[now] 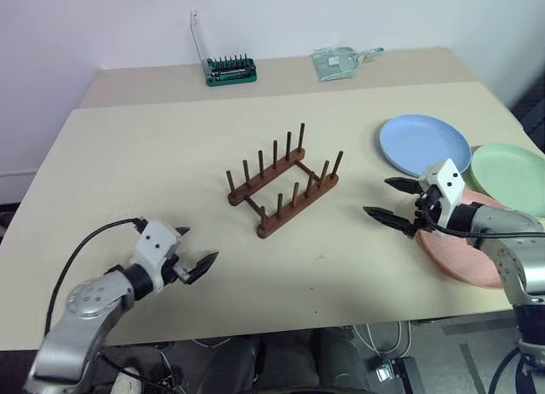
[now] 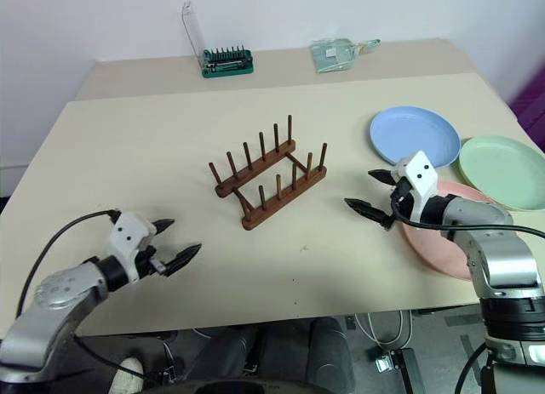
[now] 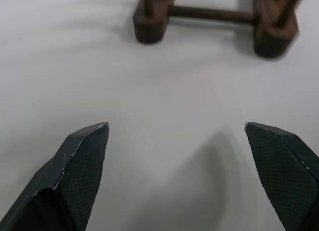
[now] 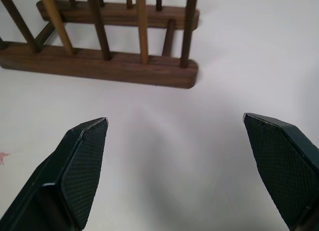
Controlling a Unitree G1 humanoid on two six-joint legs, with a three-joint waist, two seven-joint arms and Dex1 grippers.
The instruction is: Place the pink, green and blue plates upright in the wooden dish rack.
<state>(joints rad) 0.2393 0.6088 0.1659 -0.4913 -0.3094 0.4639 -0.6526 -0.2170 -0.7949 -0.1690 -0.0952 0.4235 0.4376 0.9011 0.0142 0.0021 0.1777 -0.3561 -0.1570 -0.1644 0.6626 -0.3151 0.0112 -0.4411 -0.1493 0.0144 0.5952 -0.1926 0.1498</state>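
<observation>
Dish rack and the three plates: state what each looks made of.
Dish rack: dark brown wood, going by visible grain, smooth satin finish. Blue plate, green plate and pink plate: probably matte plastic, given flat uniform colour and no glare.

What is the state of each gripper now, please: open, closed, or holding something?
Left gripper: open, fingers wide apart, holding nothing.
Right gripper: open, holding nothing, beside the pink plate.

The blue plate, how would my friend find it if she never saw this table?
Start at the beige table and find the wooden dish rack in the middle. Three plates lie flat to its right. The blue plate is farthest back and nearest the rack, beside the green plate and the pink plate.
</observation>
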